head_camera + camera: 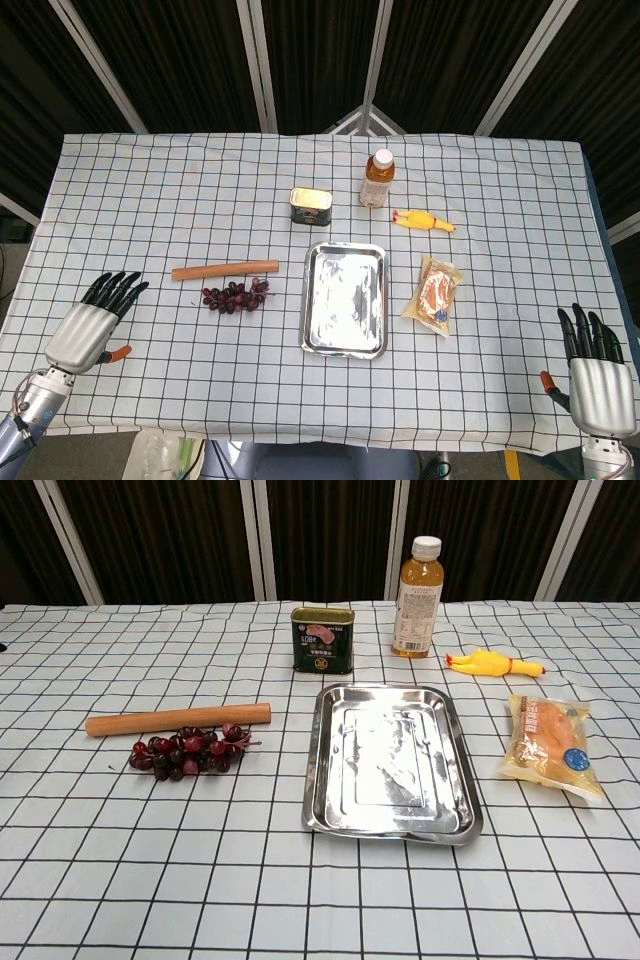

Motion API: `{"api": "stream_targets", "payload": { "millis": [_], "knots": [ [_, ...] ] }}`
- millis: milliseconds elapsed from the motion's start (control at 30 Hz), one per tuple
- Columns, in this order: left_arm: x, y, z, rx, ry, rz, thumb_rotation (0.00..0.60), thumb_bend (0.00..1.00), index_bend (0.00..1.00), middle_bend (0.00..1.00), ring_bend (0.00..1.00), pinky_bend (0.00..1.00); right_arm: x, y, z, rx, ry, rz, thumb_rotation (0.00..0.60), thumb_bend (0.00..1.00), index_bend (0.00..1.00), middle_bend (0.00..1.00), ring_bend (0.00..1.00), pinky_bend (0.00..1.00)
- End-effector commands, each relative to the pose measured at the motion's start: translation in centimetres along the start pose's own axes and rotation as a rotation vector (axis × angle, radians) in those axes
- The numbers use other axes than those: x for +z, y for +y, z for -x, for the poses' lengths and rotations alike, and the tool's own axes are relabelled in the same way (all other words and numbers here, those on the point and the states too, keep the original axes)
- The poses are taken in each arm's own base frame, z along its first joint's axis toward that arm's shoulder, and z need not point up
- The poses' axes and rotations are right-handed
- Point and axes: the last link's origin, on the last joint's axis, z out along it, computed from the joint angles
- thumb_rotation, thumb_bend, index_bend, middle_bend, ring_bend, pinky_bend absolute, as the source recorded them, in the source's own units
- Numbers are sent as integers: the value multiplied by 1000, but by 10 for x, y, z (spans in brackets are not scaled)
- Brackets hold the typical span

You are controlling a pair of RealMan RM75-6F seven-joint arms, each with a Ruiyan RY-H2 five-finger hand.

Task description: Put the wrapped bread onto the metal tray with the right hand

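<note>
My right robot hand (600, 385) rests spread and empty at the worktop's near right corner; the wrapped bread (435, 294) lies just right of the metal tray (345, 345); I'd pinch its crinkly edges gently.

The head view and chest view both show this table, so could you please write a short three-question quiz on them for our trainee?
1. True or false: the wrapped bread already lies on the metal tray.
2. Which item lies nearest the rolling pin: A) the can, B) the grapes, C) the bottle?
3. Fill in: the right robot hand holds ____.

Key: 1 false; 2 B; 3 nothing.
</note>
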Motion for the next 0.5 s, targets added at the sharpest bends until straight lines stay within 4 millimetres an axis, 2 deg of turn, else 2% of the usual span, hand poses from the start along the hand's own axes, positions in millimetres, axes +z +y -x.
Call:
{"api": "stream_targets", "payload": {
  "millis": [33, 167, 300, 500],
  "knots": [
    [0, 0, 0, -1, 1, 1, 600, 83, 0, 0, 0, 16, 0, 0, 1, 2, -14, -6, 600, 275, 0, 0, 0, 153],
    [-1, 0, -1, -6, 3, 1, 600, 83, 0, 0, 0, 16, 3, -5, 5, 4, -40, -33, 600, 275, 0, 0, 0, 153],
    [-2, 1, -1, -6, 9, 0, 600, 84, 0, 0, 0, 16, 18, -21, 18, 12, -87, -105, 600, 275, 0, 0, 0, 152],
    [1, -2, -1, -10, 8, -10, 600, 84, 0, 0, 0, 16, 71, -57, 48, -2, -202, -147, 600, 275, 0, 0, 0, 143]
  ]
}}
